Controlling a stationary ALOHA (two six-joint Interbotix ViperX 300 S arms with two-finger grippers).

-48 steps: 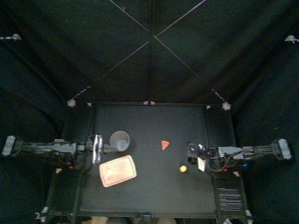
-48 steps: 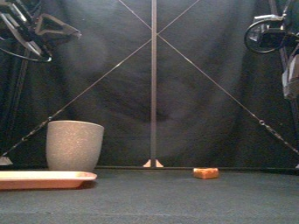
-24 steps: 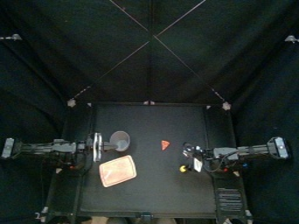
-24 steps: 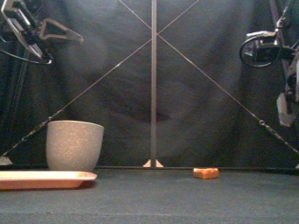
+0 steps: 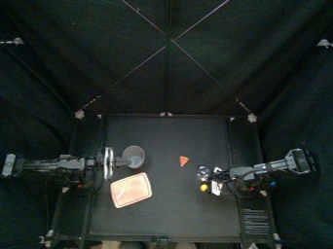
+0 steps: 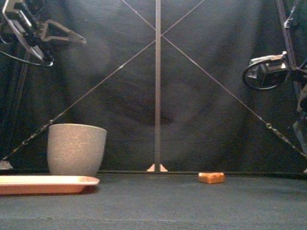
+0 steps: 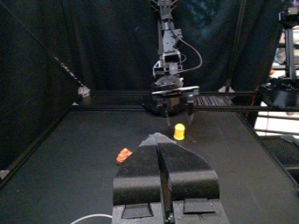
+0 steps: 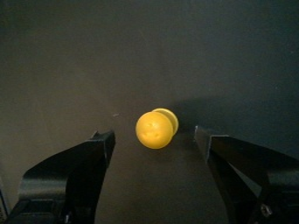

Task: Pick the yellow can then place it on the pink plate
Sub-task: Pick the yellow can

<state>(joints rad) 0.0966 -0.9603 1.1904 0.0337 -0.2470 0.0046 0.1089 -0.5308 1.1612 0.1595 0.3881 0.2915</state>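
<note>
Left arm: rests at the tabletop's (image 5: 169, 131) left edge, its gripper (image 7: 162, 144) raised, jaws pressed together and holding nothing.
Pink plate: the flat pink rectangular tray (image 5: 130, 190) lies left of centre toward the front, with nothing on it.
Grey cup: a tall grey speckled cup (image 5: 132, 154) stands just behind the tray, apart from it; it has no part in this task.
Red toy: a small red-orange wedge of toy food (image 5: 185, 160) lies near the middle, clear of both the tray and the can.
Yellow can: the small yellow cylindrical toy can (image 8: 155, 129) stands on the tabletop right of centre, well apart from the tray, not yet lifted.
Right gripper: the right gripper (image 8: 152, 140) is low over the can with its jaws spread wide, one to each side. The right wrist view shows a clear gap between each jaw and the can, so nothing is pinched.
Done: judging from this, only the approach and lining-up.
Left: closing on the can, lifting it, carrying it leftward past the red toy, and setting it down on the tray. That is most of the task.
</note>
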